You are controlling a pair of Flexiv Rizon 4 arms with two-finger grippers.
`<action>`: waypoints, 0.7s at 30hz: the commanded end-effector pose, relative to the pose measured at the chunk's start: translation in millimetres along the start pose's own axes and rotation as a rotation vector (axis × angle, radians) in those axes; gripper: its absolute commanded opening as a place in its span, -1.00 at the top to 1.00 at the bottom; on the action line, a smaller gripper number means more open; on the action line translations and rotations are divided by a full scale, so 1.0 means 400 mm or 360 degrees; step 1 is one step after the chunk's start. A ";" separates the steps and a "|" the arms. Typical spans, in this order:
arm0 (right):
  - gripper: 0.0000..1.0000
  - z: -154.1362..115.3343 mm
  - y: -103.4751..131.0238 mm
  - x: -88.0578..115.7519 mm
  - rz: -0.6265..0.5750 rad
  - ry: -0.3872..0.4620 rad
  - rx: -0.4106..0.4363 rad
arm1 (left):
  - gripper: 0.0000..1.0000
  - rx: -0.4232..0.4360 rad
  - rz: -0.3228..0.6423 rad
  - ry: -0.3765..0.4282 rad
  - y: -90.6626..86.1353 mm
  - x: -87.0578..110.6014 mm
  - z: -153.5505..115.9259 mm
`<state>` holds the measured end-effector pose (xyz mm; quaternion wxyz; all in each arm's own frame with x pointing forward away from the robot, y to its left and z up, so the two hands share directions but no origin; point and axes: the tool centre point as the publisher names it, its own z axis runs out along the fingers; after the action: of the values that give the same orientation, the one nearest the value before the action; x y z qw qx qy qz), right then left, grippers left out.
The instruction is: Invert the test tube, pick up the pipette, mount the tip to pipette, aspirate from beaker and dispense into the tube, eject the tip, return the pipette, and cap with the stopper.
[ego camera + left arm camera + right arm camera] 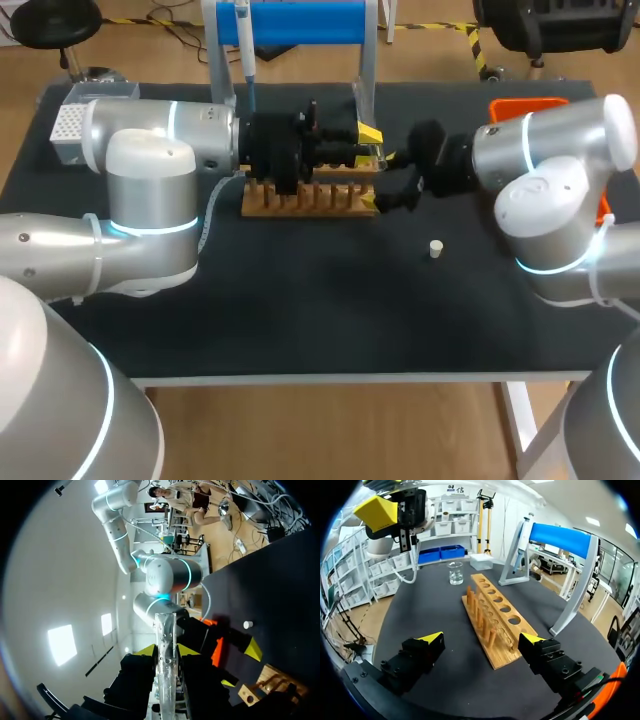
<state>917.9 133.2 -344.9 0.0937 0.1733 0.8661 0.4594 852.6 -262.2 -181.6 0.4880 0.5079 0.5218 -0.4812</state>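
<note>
Left gripper (166, 652) clamps the clear glass test tube (165, 630), raised near the holed wooden rack (310, 198) by the bench's (300, 300) rear edge; best roll the wrist slowly, clear of the wide-open right gripper (482, 640)

Lower end of test tube (165, 630) sticking out past left claw's fingertips; orange bin (527, 103) mostly behind right arm (550, 150).

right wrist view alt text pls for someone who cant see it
The right gripper, open with yellow-tipped black fingers, hovers over a dark table, a long wooden test tube rack lying just ahead between its fingers. Beyond stand a clear glass beaker and a white pipette hung on a blue-barred stand; the left gripper hangs above.
</note>
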 end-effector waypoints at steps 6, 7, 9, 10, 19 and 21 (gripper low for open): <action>-1.00 -0.001 0.001 -0.003 0.0013 0.0005 0.0002 | 1.00 0.0004 0.0001 0.0004 0.003 -0.001 0.001; -1.00 -0.001 0.000 -0.003 0.0010 0.0005 0.0003 | 1.00 0.0004 0.0001 0.0004 0.003 -0.001 0.001; -1.00 0.000 0.000 -0.002 0.0010 0.0006 0.0003 | 1.00 0.0004 0.0001 0.0004 0.003 -0.001 0.001; -1.00 0.001 0.000 -0.002 0.0009 0.0006 0.0004 | 1.00 0.0004 0.0001 0.0004 0.003 -0.001 0.001; -1.00 -0.001 0.000 -0.005 0.0020 -0.0015 0.0005 | 1.00 0.0004 0.0001 0.0004 0.003 -0.001 0.001; -1.00 -0.001 0.000 -0.005 0.0020 -0.0015 0.0005 | 1.00 0.0004 0.0001 0.0004 0.003 -0.001 0.001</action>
<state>919.6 132.4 -345.1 0.0954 0.1808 0.8646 0.4590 852.6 -262.2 -181.6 0.4880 0.5079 0.5218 -0.4812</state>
